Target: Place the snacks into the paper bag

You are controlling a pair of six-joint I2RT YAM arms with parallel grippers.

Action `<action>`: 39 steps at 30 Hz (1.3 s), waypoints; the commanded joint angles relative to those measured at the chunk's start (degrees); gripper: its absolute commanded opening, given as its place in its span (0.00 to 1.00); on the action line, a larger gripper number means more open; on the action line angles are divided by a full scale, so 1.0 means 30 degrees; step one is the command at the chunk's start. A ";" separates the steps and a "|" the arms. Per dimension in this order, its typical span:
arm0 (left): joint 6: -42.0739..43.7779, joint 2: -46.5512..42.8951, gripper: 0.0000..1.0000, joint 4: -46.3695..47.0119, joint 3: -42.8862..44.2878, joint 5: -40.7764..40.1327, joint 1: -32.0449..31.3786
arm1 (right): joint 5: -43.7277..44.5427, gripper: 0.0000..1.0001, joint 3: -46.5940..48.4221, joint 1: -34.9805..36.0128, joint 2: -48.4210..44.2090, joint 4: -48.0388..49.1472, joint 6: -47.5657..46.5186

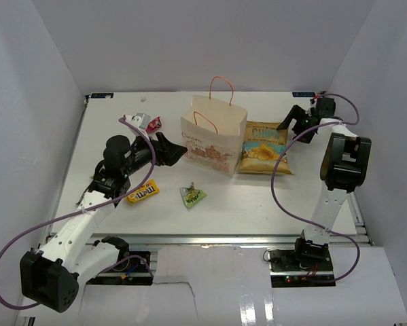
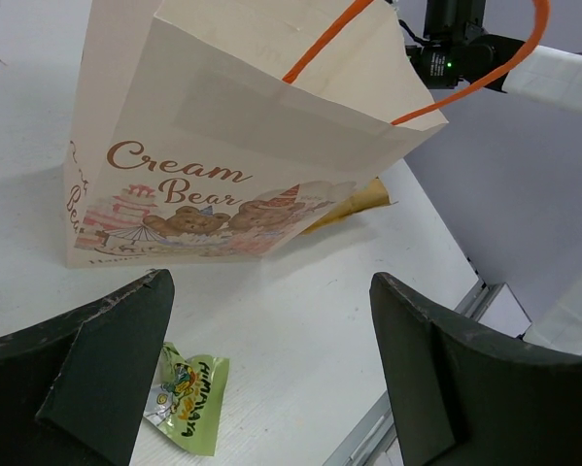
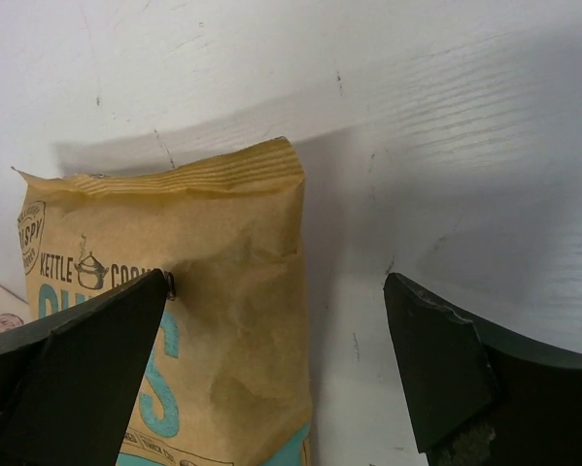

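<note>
Paper bag (image 1: 213, 139): stood upright near the middle of the tabletop (image 1: 257, 204), somewhat toward the far edge. Its mouth is turned upward and its orange loop handles are raised. "Cream Bear" is printed on the front.
Chip bag (image 1: 264, 149): laid flat just right of the paper bag, with its left edge against the bag's side. It is outside the bag.
M&M's packet (image 1: 143, 193): laid flat left of centre, toward the near edge, apart from the paper bag.
Green packet (image 1: 193, 195): laid flat on the near side of the paper bag, close to centre and not touching it.
Red-pink packet (image 1: 153, 123): laid near the far-left corner.
Left hand (image 2: 271, 291): fingers are held wide apart and nothing is clamped. It is pointed at the left side of the paper bag, close to it.
Right hand (image 3: 276, 283): fingers are spread wide and nothing is clamped. It is held over the far end of the chip bag, toward the far-right corner. Whether a finger touches the chip bag cannot be told.
</note>
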 commanded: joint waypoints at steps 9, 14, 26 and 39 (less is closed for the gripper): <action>0.0114 0.1741 0.93 -0.0098 0.1839 0.0579 -0.0019 | -0.3151 0.90 -0.1460 0.0111 0.1204 0.2626 0.2629; -0.0149 0.1860 0.98 -0.0098 0.1928 0.0813 -0.0019 | -0.4435 0.67 -0.1371 0.0052 0.1673 0.3794 0.3157; 0.0698 0.0483 0.98 -0.1386 0.1897 0.0257 -0.0019 | -0.6869 0.08 -0.1020 -0.0563 -0.0901 0.4854 0.0849; 0.1667 -0.0631 0.98 -0.1241 0.1899 0.0285 -0.0019 | -0.7550 0.08 -0.6471 -0.0358 -1.1208 0.8520 -0.1087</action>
